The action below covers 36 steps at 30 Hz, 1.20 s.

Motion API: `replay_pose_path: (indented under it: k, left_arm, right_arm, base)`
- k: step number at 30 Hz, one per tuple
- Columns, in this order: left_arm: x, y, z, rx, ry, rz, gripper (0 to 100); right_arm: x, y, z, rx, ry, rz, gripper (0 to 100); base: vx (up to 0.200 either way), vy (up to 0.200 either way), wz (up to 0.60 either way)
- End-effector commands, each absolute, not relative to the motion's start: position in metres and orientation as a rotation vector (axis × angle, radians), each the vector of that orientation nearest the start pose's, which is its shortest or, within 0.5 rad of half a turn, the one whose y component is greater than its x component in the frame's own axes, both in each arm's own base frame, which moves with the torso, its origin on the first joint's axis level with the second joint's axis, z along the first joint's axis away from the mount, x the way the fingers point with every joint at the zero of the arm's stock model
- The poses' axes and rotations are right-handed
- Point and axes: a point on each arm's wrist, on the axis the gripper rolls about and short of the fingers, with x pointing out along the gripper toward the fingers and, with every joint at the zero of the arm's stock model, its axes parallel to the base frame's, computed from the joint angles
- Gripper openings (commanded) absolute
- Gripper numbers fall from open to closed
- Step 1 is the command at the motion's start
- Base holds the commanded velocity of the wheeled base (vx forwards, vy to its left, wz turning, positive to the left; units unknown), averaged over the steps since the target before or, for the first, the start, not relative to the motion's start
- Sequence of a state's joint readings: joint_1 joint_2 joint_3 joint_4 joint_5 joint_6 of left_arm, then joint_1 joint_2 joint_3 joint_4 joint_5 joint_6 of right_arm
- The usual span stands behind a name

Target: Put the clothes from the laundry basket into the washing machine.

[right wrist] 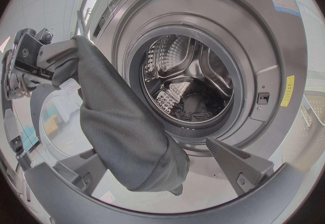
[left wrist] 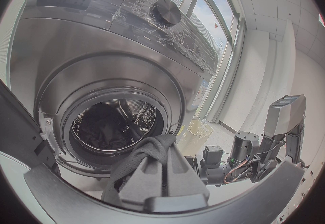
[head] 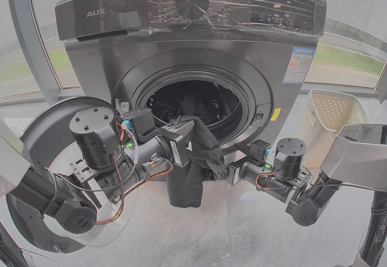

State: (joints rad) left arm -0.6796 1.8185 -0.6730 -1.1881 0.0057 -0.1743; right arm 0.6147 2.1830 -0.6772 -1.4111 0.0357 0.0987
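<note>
The washing machine point(head: 193, 58) stands square in front of me. Its round door point(head: 48, 138) is swung wide open on my left, so the mouth of the drum point(head: 193, 102) is free to take a load. Dark clothes point(right wrist: 193, 108) already lie in the bottom of the drum. The laundry basket point(head: 326, 118) sits on the floor just beside the machine on my right, within that arm's reach.

The piece in hand is a dark garment point(head: 197, 150). It hangs in front of the lower rim of the opening, not yet inside. My left gripper point(head: 186, 128) has its jaws pressed together on the upper fold, and the cloth drapes over the fingers point(left wrist: 182, 174) and falls toward the floor. I hold it high and close to the mouth — so I judge — to keep the loose tail from dragging over the door seal.

My right gripper point(head: 217, 169) is lower down, at the hanging part of the cloth. Its jaws are spread wide, one finger point(right wrist: 237, 163) on each side of the garment, pinching nothing. It is there, I think, to take hold of the trailing end.

The next move, as I judge it, is to close my right gripper on the hanging cloth and then let go with my left. The risk is the tail catching on the lip and staying outside — the right arm should mind that.
</note>
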Motion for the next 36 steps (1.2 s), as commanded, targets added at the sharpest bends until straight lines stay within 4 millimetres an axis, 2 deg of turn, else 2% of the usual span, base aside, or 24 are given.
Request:
replay_pose_path:
  k: [1,4,5,9,13,17,20,25,36]
  left_arm:
    - [0.246,-0.199,0.167,-0.183,0.018,-0.677,0]
    - [0.245,-0.198,0.165,-0.18,0.027,-0.676,0]
    - [0.245,-0.198,0.164,-0.179,0.03,-0.679,0]
    - [0.245,-0.198,0.163,-0.177,0.034,-0.68,0]
    - [0.246,-0.197,0.162,-0.176,0.037,-0.678,0]
    - [0.247,-0.196,0.161,-0.173,0.039,-0.672,0]
    - [0.248,-0.195,0.158,-0.171,0.045,-0.668,0]
    - [0.248,-0.195,0.158,-0.169,0.047,-0.668,0]
    - [0.247,-0.195,0.157,-0.172,0.049,-0.673,0]
  right_arm:
    - [0.299,0.213,0.066,0.071,0.115,0.645,100]
    - [0.3,0.214,0.07,0.077,0.097,0.648,100]
    - [0.299,0.214,0.072,0.079,0.091,0.65,0]
    - [0.295,0.217,0.075,0.081,0.083,0.666,0]
    - [0.288,0.217,0.088,0.091,0.055,0.679,0]
    - [0.281,0.21,0.1,0.096,0.033,0.682,0]
    - [0.27,0.197,0.109,0.096,0.032,0.678,0]
    - [0.26,0.186,0.115,0.096,0.033,0.685,0]
    - [0.253,0.188,0.123,0.118,0.018,0.725,0]
  base:
    - [0.0,0.0,0.0]
    - [0.0,0.0,0.0]
    - [0.0,0.0,0.0]
    - [0.0,0.0,0.0]
    - [0.0,0.0,0.0]
    - [0.0,0.0,0.0]
    - [0.0,0.0,0.0]
    - [0.0,0.0,0.0]
    - [0.0,0.0,0.0]
